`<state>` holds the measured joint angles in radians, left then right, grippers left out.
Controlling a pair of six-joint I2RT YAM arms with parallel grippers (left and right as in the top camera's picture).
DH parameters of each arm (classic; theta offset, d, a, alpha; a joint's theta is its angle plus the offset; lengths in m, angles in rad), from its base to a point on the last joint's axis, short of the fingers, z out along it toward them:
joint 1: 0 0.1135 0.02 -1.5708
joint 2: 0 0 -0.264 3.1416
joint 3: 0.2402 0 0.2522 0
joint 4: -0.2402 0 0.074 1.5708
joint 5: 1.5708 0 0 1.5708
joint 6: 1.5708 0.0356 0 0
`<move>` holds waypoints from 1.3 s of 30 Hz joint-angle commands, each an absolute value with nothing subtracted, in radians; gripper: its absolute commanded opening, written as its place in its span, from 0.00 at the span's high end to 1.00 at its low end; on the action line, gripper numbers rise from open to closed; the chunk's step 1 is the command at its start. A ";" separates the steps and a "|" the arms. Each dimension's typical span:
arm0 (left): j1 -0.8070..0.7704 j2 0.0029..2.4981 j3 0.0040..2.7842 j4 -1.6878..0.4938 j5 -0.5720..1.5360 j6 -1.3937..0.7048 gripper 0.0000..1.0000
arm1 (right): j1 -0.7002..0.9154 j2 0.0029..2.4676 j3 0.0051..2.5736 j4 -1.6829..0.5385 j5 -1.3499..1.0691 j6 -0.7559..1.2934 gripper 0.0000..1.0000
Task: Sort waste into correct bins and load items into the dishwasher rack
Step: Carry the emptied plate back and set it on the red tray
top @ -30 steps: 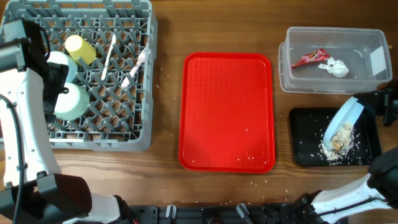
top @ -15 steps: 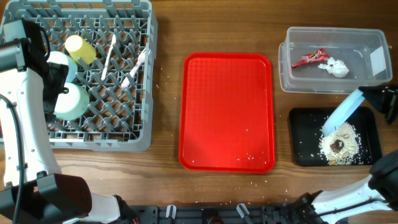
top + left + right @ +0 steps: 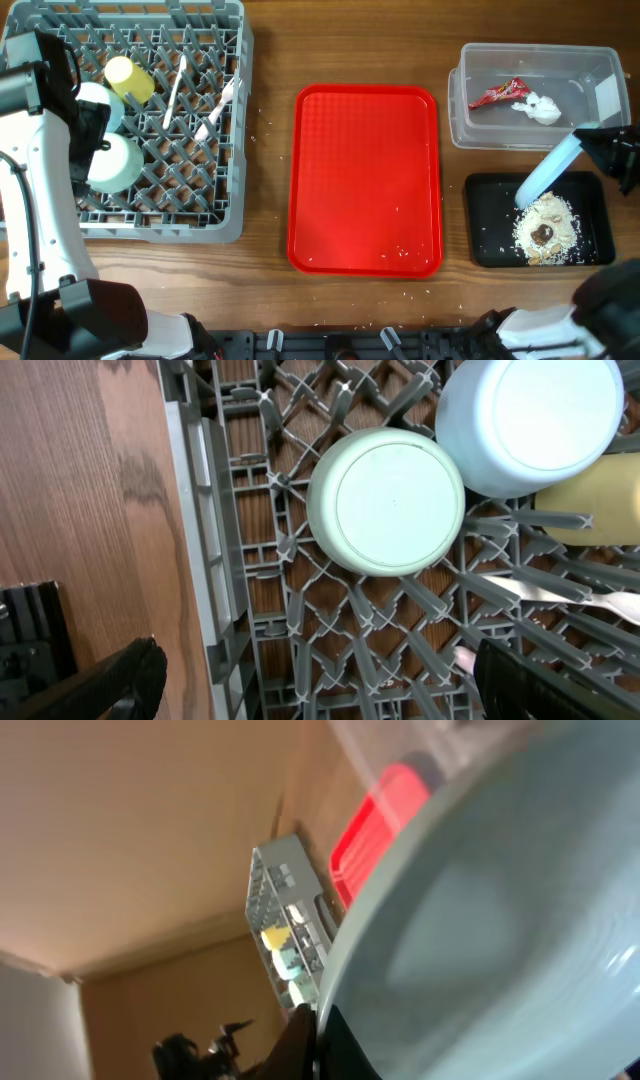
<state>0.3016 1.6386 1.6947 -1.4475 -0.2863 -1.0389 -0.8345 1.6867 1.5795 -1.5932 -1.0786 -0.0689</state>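
My right gripper (image 3: 598, 150) is shut on the rim of the round white plate (image 3: 548, 170), tilted steeply over the black tray (image 3: 482, 250). Brownish food scraps with pale crumbs (image 3: 545, 228) lie in that tray. The plate fills the right wrist view (image 3: 480, 920), pinched between my fingers (image 3: 320, 1035). The clear tub (image 3: 470, 130) holds the red wrapper (image 3: 497, 94) and white tissue (image 3: 541, 108). The grey rack (image 3: 225, 180) holds the yellow cup (image 3: 130, 80), light blue bowl (image 3: 530, 420), pale green bowl (image 3: 385, 500), a white fork (image 3: 218, 110) and spoon (image 3: 175, 90). My left gripper (image 3: 330, 690) is open above the rack.
The red tray (image 3: 365, 180) lies in the middle of the wooden table with a few crumbs near its front edge. Pale crumbs are scattered on the wood around the rack and tray. The left arm (image 3: 40, 190) reaches over the rack's left side.
The plate has tipped up steeper and lifted slightly toward the back. The food scraps slid off it and now lie in the black tray. The left arm has not moved.
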 commanded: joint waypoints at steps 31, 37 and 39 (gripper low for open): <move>0.305 1.635 1.692 -1.448 -0.292 -1.055 0.00 | 0.643 1.713 1.542 -0.858 0.041 0.534 0.00; 0.305 1.635 1.692 -1.448 -0.292 -1.055 0.00 | 0.194 1.491 1.645 -1.045 0.207 0.527 0.00; 0.305 1.635 1.692 -1.419 -0.250 -1.056 0.00 | 0.069 1.494 1.642 -1.074 0.206 0.523 0.00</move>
<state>0.3016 1.6386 1.6939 -1.4475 -0.2863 -1.0389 0.1741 1.4853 1.6409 -1.0523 0.1825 0.5438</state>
